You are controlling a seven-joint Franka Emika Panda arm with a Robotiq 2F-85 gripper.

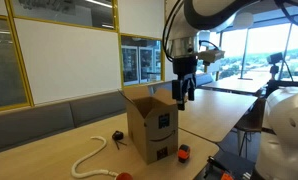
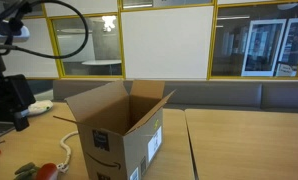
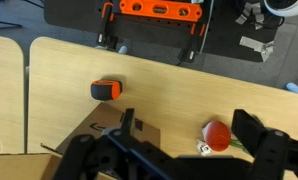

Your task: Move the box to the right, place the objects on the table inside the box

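The brown cardboard box [image 1: 149,125] [image 2: 119,130] stands on the wooden table [image 1: 49,150] with its top flaps open. My gripper [image 1: 182,92] hangs open and empty beside the box on the side of the table's end. A cream-white rope [image 1: 89,155] and a small black item [image 1: 116,137] lie beside the box. An orange-red item [image 1: 184,152] sits near the table's end. In the wrist view my gripper [image 3: 189,130] is high above a round red item [image 3: 218,135]. An orange and black item [image 3: 106,89] and a box flap [image 3: 144,133] also show.
A grey padded bench [image 1: 49,115] runs along the glass wall behind the table. A second table [image 2: 249,140] adjoins it. Orange and black equipment [image 3: 149,10] stands on the dark floor past the table's end. A white machine [image 1: 284,130] stands close by there.
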